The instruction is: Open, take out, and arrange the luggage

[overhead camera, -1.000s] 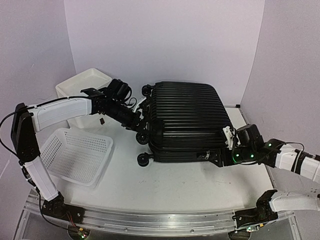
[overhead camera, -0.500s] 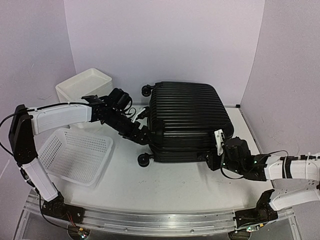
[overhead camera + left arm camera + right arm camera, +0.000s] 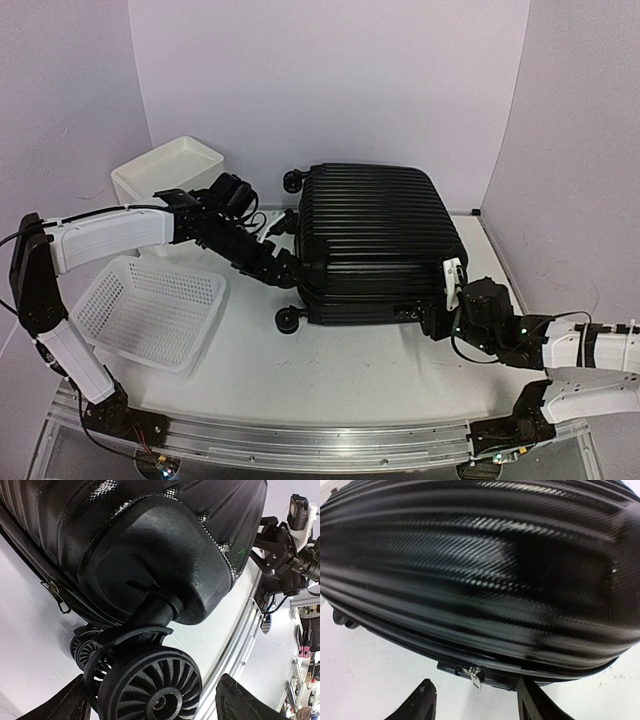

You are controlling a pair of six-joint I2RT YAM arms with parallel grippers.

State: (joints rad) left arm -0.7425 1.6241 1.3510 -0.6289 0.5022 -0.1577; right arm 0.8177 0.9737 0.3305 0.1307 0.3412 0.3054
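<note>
The luggage, a black ribbed hard-shell suitcase, lies flat and zipped shut in the middle of the table. My left gripper reaches in at its left side. In the left wrist view a black caster wheel sits between the widely spread fingers, with a gap on the right. My right gripper is low at the suitcase's front right edge. In the right wrist view its open fingers straddle the table just short of the silver zipper pull, holding nothing.
A white perforated basket lies tilted at the near left. A white box stands behind it by the wall. A second caster sticks out at the suitcase's front left corner. A metal rail runs along the table's near edge.
My left gripper slid toward the near side and down onto the suitcase's left caster. My right arm stayed by the suitcase's front right edge, facing the zipper.
</note>
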